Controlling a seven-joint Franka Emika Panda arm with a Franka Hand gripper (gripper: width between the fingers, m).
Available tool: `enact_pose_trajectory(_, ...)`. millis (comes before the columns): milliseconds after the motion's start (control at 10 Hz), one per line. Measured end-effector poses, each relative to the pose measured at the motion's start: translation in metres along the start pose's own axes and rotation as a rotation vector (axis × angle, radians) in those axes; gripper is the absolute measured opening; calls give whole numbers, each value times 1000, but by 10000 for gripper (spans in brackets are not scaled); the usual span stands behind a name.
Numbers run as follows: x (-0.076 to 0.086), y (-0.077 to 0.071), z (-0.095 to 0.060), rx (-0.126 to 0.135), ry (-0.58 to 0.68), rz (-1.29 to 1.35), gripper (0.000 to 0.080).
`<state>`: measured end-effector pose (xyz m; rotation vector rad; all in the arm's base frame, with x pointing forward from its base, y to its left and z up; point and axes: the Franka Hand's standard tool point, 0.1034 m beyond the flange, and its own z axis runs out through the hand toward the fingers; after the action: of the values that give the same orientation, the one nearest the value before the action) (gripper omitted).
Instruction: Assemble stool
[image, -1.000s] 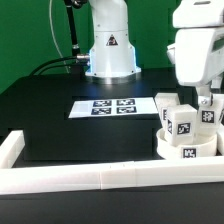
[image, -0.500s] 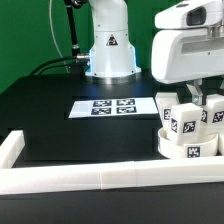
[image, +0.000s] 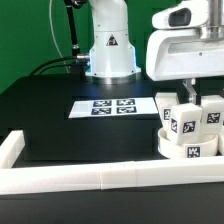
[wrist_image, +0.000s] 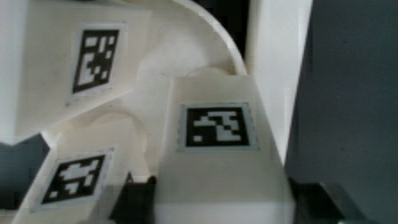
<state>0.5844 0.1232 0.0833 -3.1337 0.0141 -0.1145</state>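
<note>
Exterior view | hand (image: 196, 92) turned in place | over legs (image: 186, 117)

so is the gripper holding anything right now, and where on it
Yes, a leg. The gripper is down over one leg, with its fingers on either side of that leg's end, clamped on it.

White plastic round disc seat (image: 187, 148) is set at the table's front, exterior view's right. Three short white tagged legs (image: 183, 117) are stood upright in it.
</note>
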Motion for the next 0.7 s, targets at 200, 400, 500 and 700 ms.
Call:
enact_pose_trajectory(200,0,2,0,8,6,257,334)
enact_pose_trajectory(400,-1,3,1,20,-2,530,334)
enact_pose_trajectory(500,-1,3,1,21,-3,630,334)
enact_pose_trajectory(700,-1,3,1,25,-7,751,334)
